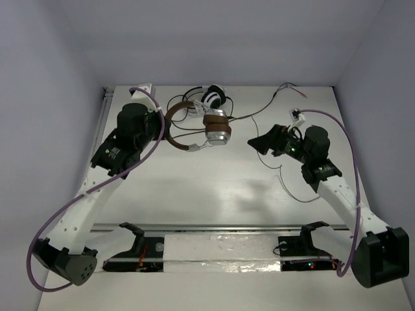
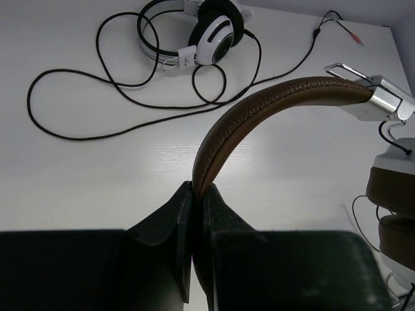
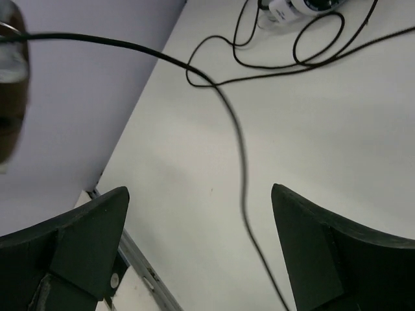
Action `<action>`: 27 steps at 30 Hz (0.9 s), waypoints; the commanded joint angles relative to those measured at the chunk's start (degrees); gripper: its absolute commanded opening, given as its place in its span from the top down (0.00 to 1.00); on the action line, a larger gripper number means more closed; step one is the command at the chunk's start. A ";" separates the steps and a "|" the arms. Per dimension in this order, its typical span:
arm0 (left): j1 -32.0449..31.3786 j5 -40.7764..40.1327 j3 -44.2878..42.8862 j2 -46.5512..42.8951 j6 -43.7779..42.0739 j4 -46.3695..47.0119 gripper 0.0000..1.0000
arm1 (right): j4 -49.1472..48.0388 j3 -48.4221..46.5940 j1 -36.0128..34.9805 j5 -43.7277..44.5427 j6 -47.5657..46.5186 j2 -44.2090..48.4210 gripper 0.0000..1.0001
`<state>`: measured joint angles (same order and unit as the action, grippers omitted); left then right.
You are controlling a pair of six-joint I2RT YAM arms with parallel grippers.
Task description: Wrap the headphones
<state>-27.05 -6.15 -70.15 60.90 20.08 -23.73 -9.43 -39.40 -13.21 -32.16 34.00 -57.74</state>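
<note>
The headphones have a brown leather headband (image 1: 174, 111) and brown and silver earcups (image 1: 218, 130), at the back middle of the table. My left gripper (image 1: 165, 127) is shut on the headband (image 2: 272, 97); the leather is pinched between the fingertips of the left gripper (image 2: 198, 189), and the earcups (image 2: 393, 194) hang at the right edge. The thin black cable (image 3: 243, 170) runs from a blurred earcup (image 3: 10, 78) down between the jaws of my right gripper (image 3: 201, 191). They stand wide apart and touch nothing. My right gripper (image 1: 259, 142) is right of the earcups.
White-and-black headphones (image 1: 212, 98) lie behind the brown pair, also in the left wrist view (image 2: 215, 34). Their long black cable (image 2: 65, 126) loops over the table and ends in a plug (image 2: 355, 39). White walls close the back and sides. A metal rail (image 1: 214, 228) crosses the near edge.
</note>
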 commanded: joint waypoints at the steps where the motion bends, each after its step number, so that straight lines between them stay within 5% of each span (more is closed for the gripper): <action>1: 2.17 8.15 -5.34 0.18 -2.58 -2.99 1.00 | -5.42 -1.65 -0.41 -2.47 -2.01 -1.59 0.03; 27: 9.56 28.38 -27.75 9.84 -0.65 -4.49 1.00 | -19.31 14.34 -3.92 -0.19 7.84 -4.23 0.31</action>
<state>-18.33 17.30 -94.02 70.13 16.49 -32.49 -24.38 -25.63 -15.99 -33.63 40.93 -61.58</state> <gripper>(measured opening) 0.036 0.698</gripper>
